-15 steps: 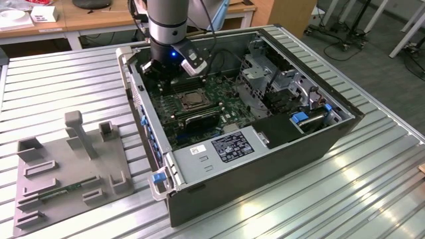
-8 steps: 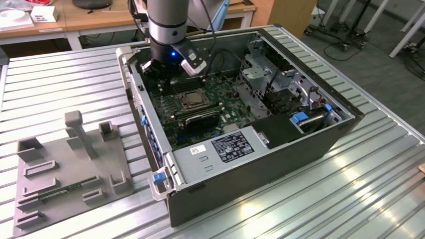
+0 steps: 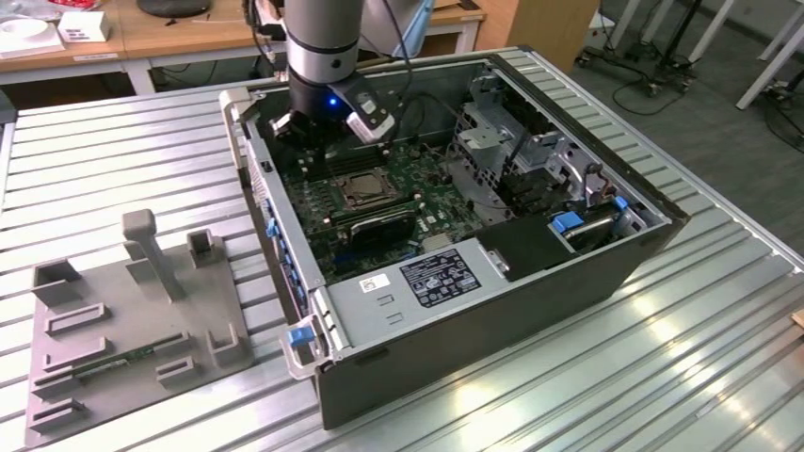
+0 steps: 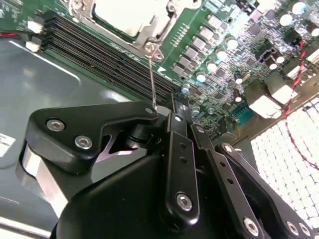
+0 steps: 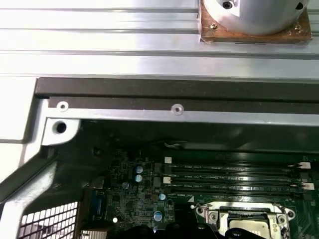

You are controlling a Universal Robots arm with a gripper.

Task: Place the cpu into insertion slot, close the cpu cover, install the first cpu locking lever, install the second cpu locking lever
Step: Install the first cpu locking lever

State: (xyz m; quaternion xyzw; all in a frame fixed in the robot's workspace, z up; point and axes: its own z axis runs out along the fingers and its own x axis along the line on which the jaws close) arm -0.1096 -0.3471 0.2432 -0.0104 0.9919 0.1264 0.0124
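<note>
Gripper (image 4: 161, 112) pinched shut on thin locking lever (image 4: 152, 79), right beside memory slots (image 4: 99, 55), cpu (image 4: 122, 15) seated under lowered cpu cover (image 4: 144, 36)

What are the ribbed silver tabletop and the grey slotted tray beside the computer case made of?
The ribbed silver tabletop looks like bare aluminium: bright streaky reflections along its grooves. The grey slotted tray seems matte plastic, possibly printed: dull, uniform, no glare.

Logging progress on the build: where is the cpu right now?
In the exterior view the cpu sits in the insertion slot on the green board inside the open computer case, beside the long black memory slots.
</note>
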